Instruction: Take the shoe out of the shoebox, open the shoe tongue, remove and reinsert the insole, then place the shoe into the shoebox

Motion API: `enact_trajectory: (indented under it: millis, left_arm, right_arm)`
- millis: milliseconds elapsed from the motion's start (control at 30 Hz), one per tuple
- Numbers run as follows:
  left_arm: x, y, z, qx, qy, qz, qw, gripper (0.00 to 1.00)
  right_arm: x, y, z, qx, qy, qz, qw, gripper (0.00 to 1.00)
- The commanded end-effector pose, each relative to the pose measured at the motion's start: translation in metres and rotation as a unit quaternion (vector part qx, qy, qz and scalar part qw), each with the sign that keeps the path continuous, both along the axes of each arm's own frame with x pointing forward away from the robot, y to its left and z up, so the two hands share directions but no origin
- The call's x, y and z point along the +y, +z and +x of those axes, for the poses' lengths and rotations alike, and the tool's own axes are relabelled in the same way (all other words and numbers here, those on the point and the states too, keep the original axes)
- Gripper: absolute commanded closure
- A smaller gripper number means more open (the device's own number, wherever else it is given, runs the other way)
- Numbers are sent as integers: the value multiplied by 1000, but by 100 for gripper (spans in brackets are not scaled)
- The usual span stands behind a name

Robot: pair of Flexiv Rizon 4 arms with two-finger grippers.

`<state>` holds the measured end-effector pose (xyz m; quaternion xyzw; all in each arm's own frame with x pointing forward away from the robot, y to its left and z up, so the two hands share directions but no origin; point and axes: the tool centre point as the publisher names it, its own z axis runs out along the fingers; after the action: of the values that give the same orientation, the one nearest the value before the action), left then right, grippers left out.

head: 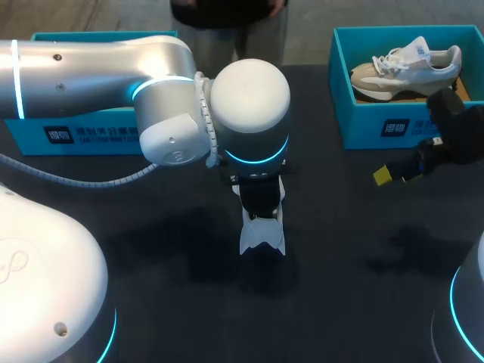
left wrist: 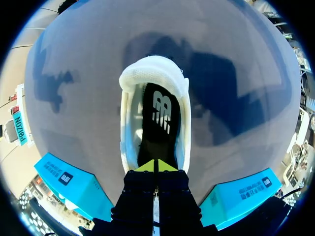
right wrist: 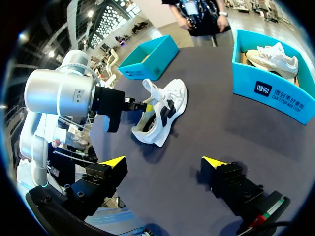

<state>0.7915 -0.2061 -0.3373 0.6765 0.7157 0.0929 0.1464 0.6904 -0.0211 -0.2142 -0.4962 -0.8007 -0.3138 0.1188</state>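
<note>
Judging progress: shoe (right wrist: pixel 160 110) out, ahead of your left gripper (left wrist: pixel 156 166), tips closed at the shoe's tongue end, insole seated; right gripper (right wrist: pixel 165 161) gapes empty; insole work, reboxing likely pending.

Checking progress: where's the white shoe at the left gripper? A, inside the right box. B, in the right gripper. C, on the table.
C: the white shoe rests on the dark table at the left gripper, while the right gripper is open and empty.
</note>
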Motion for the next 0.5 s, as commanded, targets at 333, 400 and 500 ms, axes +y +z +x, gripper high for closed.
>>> enact_trajectory:
  millis: [333,400,500]
  left_arm:
    - [3,-3,3,18,-10,8,1000,0]
    - [3,-4,2,22,-10,7,1000,0]
    - [2,-4,2,26,-12,9,1000,0]
  right_arm:
    - [0,0,0,1,-1,-1,1000,0]
    - [0,0,0,1,-1,-1,1000,0]
    - [0,0,0,1,-1,-1,1000,0]
